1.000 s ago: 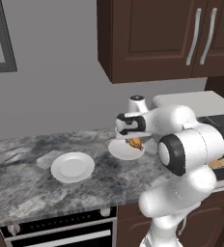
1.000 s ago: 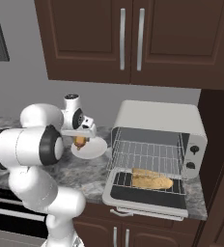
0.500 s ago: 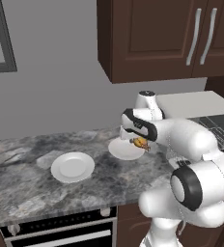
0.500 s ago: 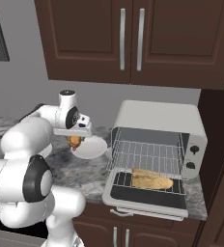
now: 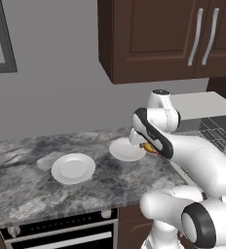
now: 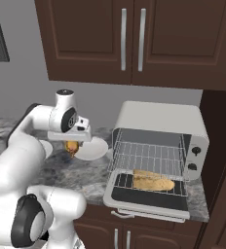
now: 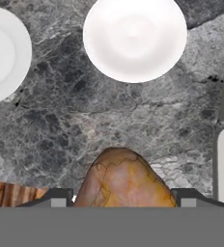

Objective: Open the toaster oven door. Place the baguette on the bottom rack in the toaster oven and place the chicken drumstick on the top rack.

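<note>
My fingers point(image 7: 56, 197) clamp the chicken drumstick point(image 7: 125, 178) above the counter, left of the toaster oven point(image 6: 159, 146); the baguette point(image 6: 153, 180) lies inside. I should carry level onto the top rack point(image 6: 149, 153).

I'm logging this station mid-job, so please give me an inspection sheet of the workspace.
Surface: grey marble counter.
Job's things: toaster oven door is open; baguette lies on the bottom rack; top rack is bare; chicken drumstick is in the air above the counter.
Clutter: two bare white plates.
Grippers: pincer holds the drumstick.
Cables: nothing seen.
Surroundings: dark wood cabinets, grey wall, oven below the counter.
</note>
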